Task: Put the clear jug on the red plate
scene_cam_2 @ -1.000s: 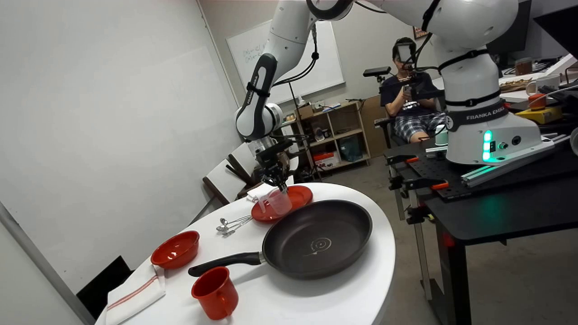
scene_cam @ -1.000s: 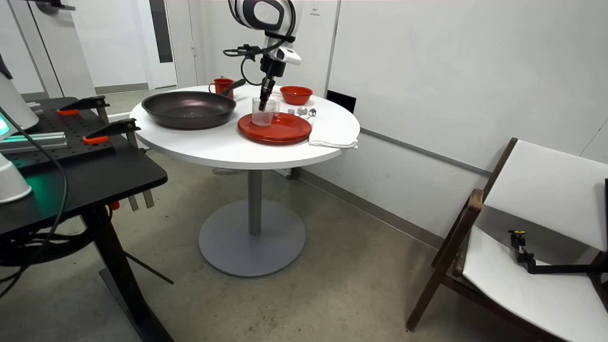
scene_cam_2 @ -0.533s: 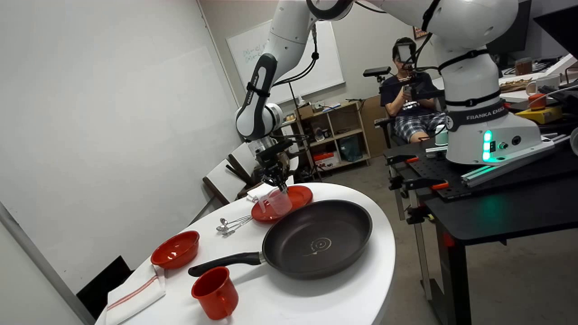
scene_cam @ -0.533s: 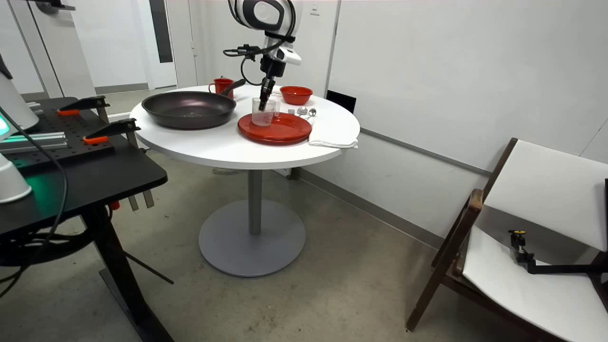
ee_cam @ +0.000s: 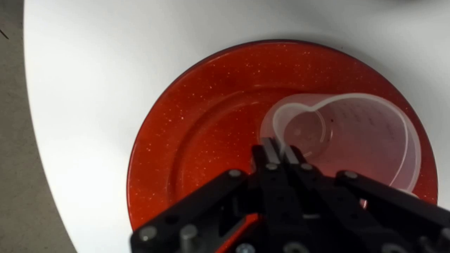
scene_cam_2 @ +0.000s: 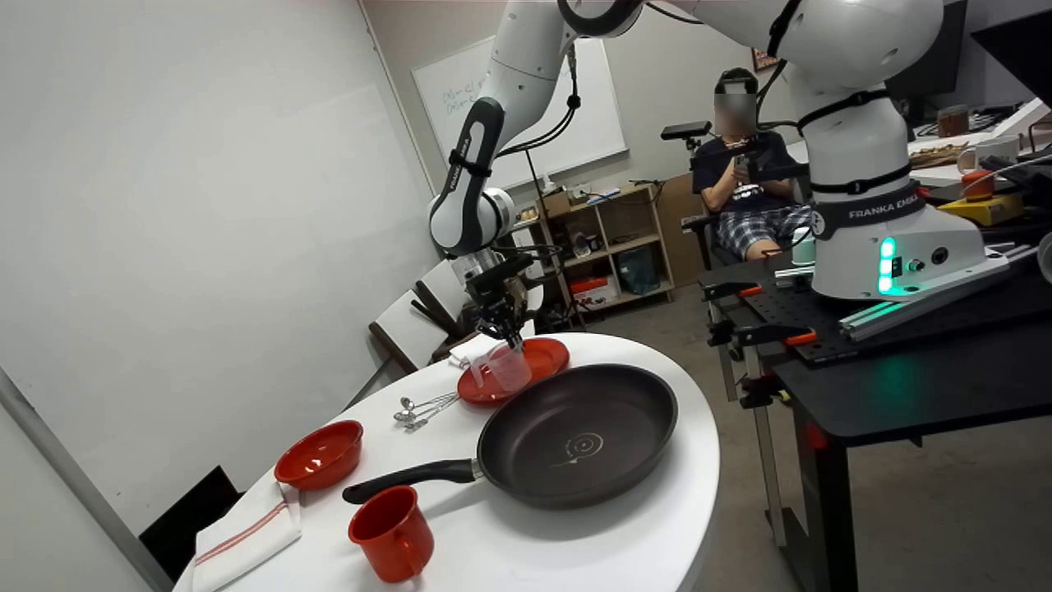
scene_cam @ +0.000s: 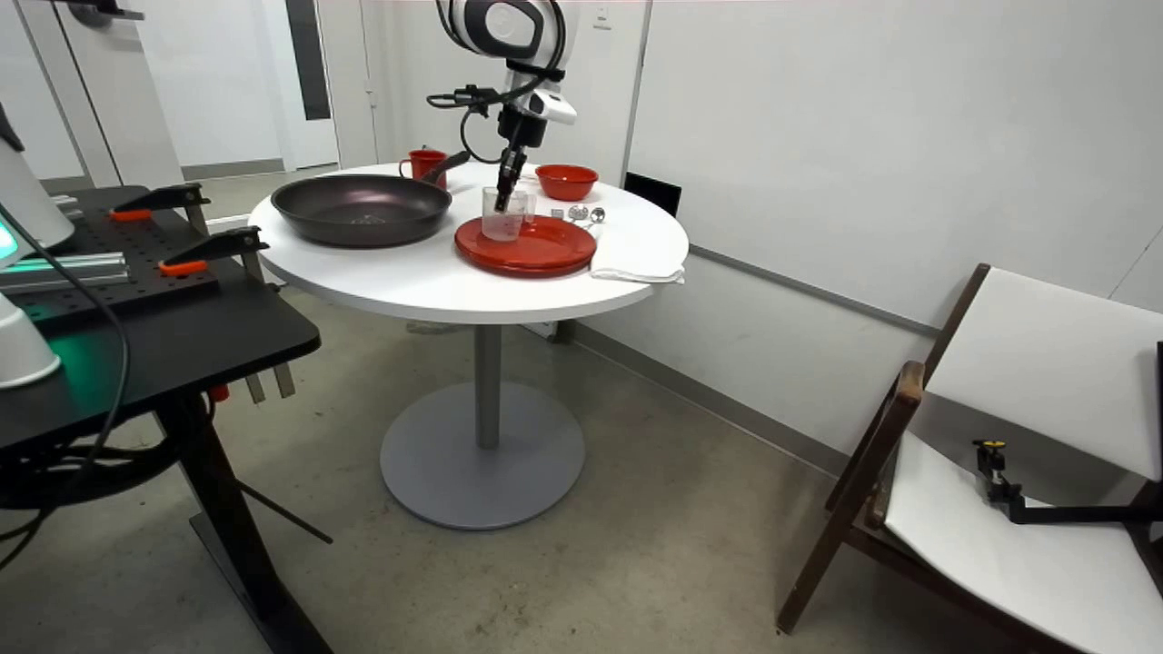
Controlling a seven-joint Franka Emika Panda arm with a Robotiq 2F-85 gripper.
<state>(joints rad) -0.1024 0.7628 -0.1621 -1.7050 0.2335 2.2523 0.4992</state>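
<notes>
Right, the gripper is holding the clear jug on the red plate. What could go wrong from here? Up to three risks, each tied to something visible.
1. The gripper pinches the clear jug by one side of its wall, so the jug might tip on release.
2. The jug is off-centre on the red plate, toward the black pan; its base could catch the raised rim and lean.
3. Whether it touches down is unclear; releasing early might drop it.
</notes>
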